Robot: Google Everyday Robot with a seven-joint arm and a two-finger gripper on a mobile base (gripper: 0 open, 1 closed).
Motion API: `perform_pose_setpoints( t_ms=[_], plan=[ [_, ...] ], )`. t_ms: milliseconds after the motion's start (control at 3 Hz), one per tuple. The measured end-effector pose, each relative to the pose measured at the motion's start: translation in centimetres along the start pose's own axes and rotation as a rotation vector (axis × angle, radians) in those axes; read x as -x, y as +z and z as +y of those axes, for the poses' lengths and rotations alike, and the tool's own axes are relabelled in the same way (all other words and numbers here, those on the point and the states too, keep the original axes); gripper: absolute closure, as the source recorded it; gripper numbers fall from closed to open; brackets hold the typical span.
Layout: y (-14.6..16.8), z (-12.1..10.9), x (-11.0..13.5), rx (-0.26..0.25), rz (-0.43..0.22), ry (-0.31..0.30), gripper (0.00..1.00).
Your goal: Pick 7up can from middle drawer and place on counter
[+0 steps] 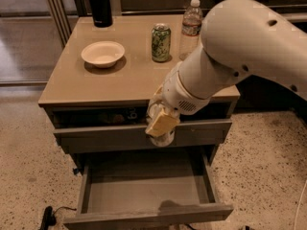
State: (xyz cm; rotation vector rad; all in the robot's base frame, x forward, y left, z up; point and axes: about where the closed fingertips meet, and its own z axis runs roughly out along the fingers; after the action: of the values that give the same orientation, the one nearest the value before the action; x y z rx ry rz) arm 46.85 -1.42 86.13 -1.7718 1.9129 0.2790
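Your gripper (162,124) is clamped on the 7up can (166,139), held above the open middle drawer (144,194) and below the front edge of the counter (120,75).

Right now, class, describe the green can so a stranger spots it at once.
On the tan counter, look between the white bowl and the water bottle. The green can there is patterned all over, unlike the pale can held by the end effector in front of the upper drawer.
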Motion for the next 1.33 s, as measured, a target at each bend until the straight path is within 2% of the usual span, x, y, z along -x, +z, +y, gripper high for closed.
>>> perform_pose_setpoints(
  t_ms=[333,667,1333],
  plan=[
    [-2.0,-3.1,1.6,0.009,0.03,0.024,1.0],
    [-3.2,-5.2,2.5,0.011,0.048,0.038,1.0],
    [-3.0,-10.2,4.2,-0.052,0.035,0.052,1.0]
  ],
)
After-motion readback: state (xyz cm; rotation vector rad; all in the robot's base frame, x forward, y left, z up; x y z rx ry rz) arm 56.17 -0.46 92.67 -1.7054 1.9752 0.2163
